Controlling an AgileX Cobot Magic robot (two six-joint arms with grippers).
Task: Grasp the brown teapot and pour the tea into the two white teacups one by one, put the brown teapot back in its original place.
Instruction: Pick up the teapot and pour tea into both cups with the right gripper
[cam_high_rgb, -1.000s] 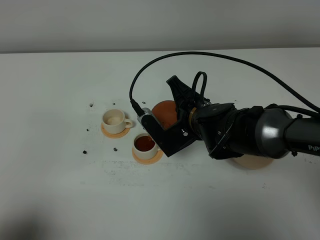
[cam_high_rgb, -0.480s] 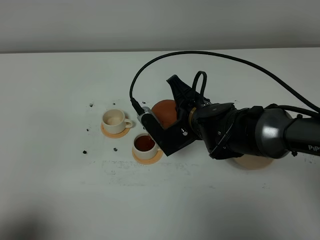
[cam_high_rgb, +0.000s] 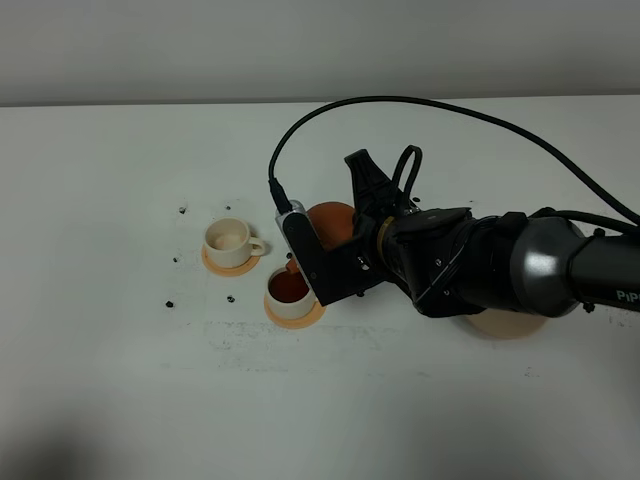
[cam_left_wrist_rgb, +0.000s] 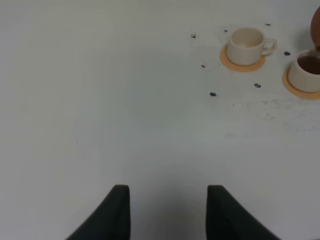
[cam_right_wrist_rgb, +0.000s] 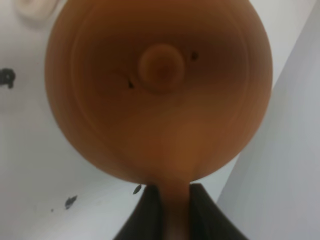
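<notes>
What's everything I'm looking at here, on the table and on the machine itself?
teapot: one, reddish-brown, held up, spout above the nearer cup
teacups: two, cream-white, left of the teapot; nearer holds dark tea, farther looks empty
coasters: two, orange, one under each cup
disc: one, pale beige, partly hidden under the right arm
specks: several, dark, scattered around the cups
table: one, white, under everything
cable: one, black, arching over the right arm
right hand: one, black, shut on the teapot's handle
left hand: one, black, open and empty above bare table

Squat brown teapot (cam_high_rgb: 330, 222), spout over the tea-filled teacup (cam_high_rgb: 290, 292); other teacup (cam_high_rgb: 229, 240) empty — beige disc (cam_high_rgb: 505, 324) apart.
</notes>
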